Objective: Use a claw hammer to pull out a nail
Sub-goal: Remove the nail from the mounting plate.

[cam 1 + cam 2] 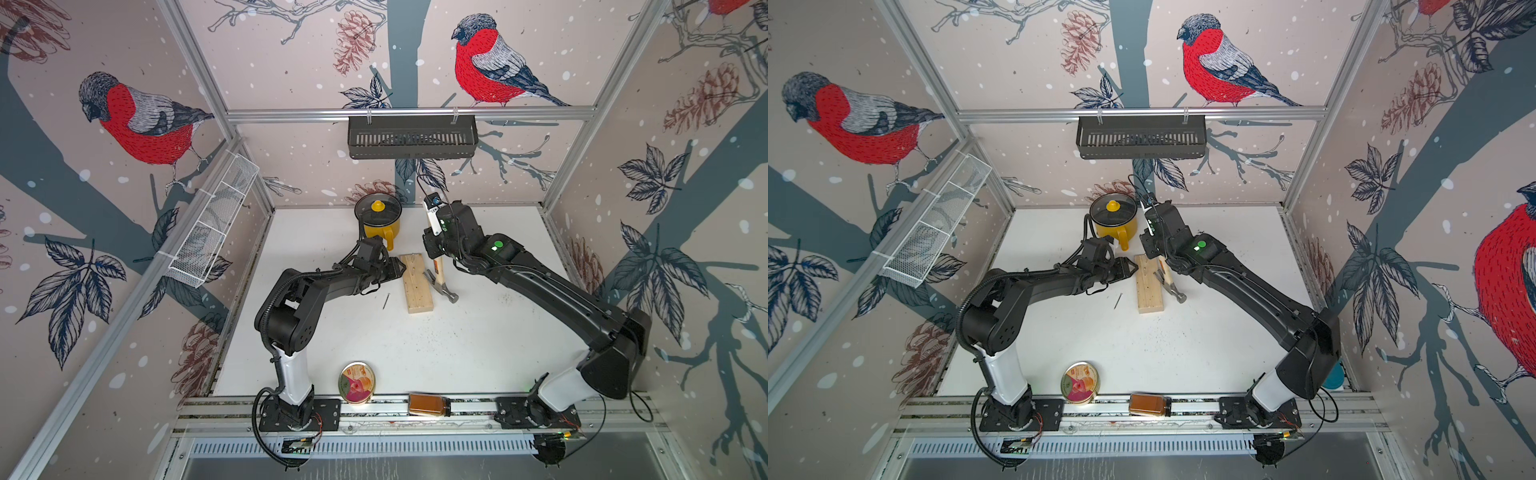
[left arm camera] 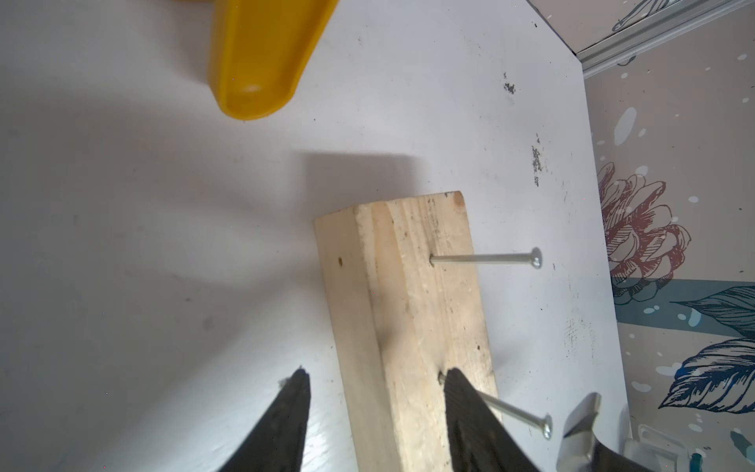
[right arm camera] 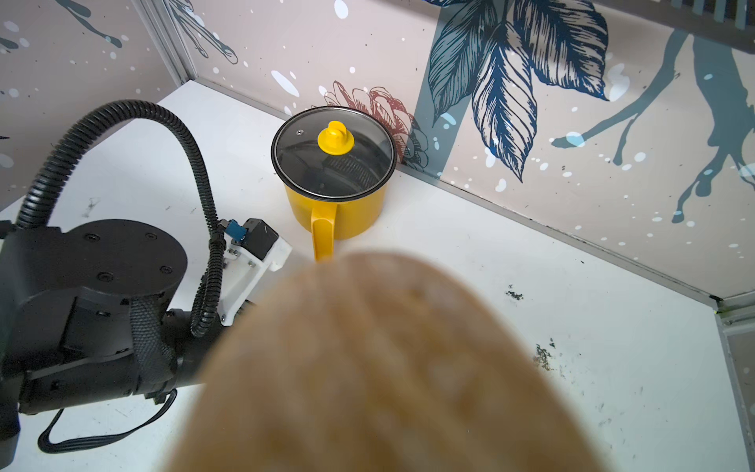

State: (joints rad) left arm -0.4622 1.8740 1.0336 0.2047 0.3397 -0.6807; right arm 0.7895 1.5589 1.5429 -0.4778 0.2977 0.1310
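Observation:
A pale wooden block (image 1: pixel 417 286) lies mid-table, with two nails standing out of its top face. One nail (image 2: pixel 486 258) is near the far end, the other nail (image 2: pixel 517 413) beside my left fingertip. My left gripper (image 2: pixel 376 372) is open and straddles the block's left edge, seen in both top views (image 1: pixel 1128 268). My right gripper (image 1: pixel 436 258) is shut on the claw hammer's wooden handle. The claw hammer's steel head (image 1: pixel 448 292) is low beside the block's right side, its claw (image 2: pixel 580 427) close to the nearer nail's head. The handle end (image 3: pixel 380 367) fills the right wrist view.
A loose nail (image 1: pixel 386 300) lies on the table left of the block. A yellow lidded pot (image 1: pixel 380 226) stands behind the block. A round tin (image 1: pixel 356 382) and a brown jar (image 1: pixel 428 405) sit at the front rail. Baskets hang on the back wall (image 1: pixel 411 137) and left wall (image 1: pixel 212 232).

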